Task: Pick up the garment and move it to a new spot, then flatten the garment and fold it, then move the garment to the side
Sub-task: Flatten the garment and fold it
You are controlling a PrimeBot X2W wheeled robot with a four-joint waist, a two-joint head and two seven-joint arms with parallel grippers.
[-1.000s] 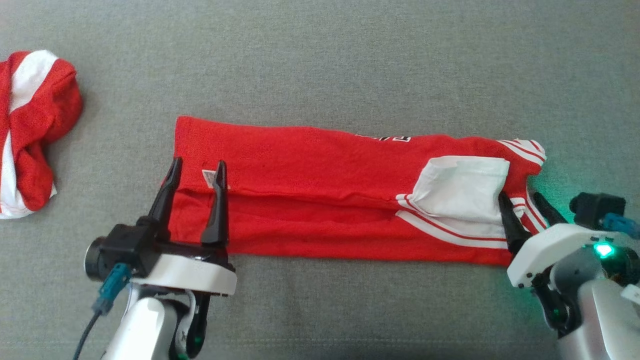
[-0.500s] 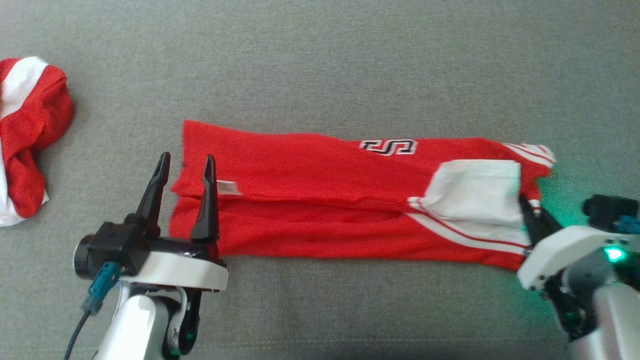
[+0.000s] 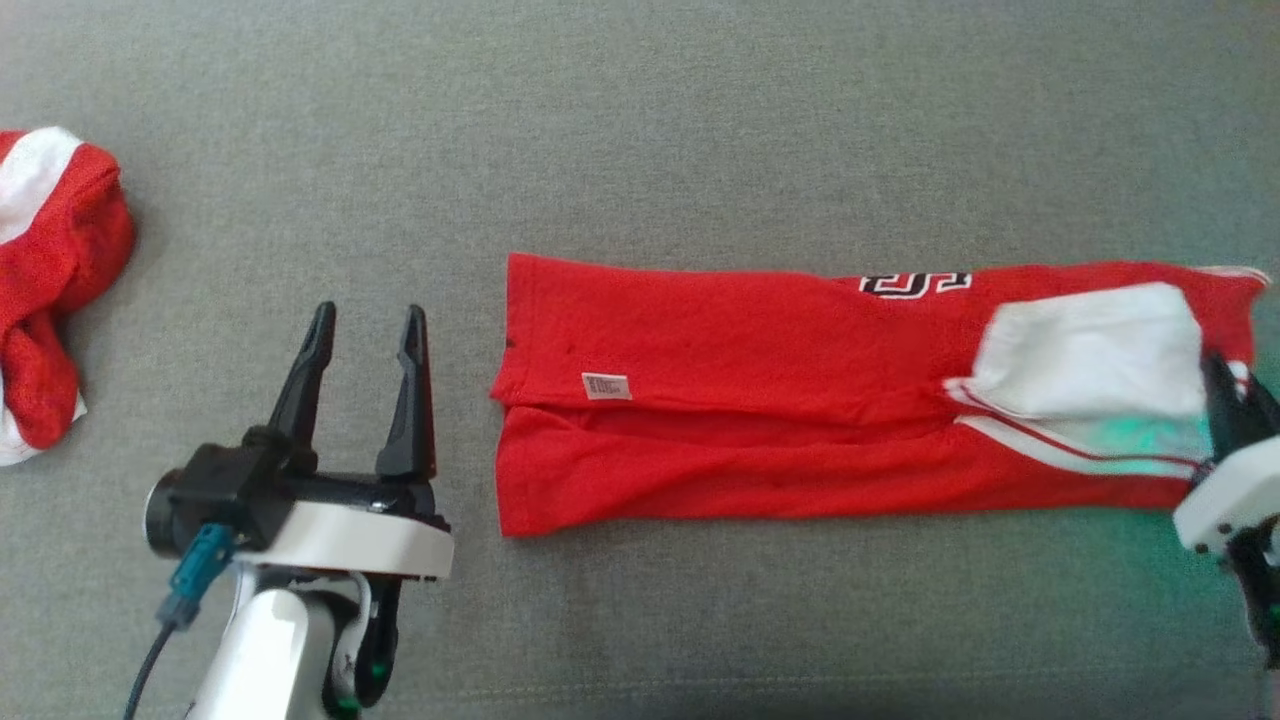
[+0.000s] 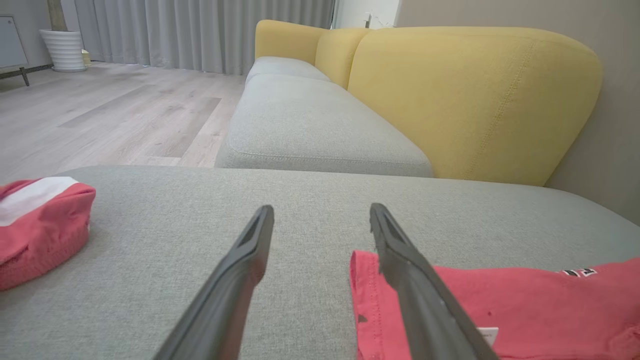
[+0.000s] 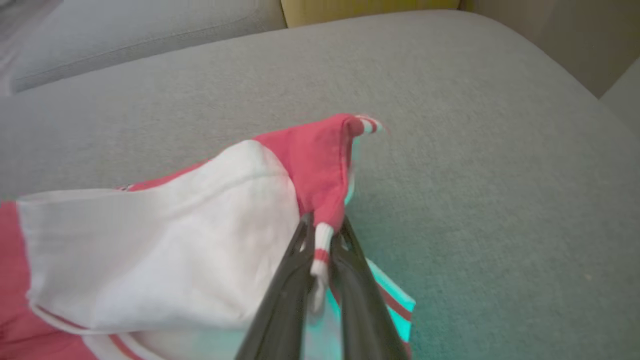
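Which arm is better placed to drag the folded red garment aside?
Right. The right claw is shut on the red garment at its striped edge; the left claw stands open over the grey cushion, clear of the garment's other end, holding nothing.

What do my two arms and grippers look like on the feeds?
Both grippers have two long, dark, tapering fingers on a white wrist shell. The left gripper carries a black camera housing, a teal connector with a dark cable, and sits on a pale silver forearm. The right gripper has a green glow beside it.
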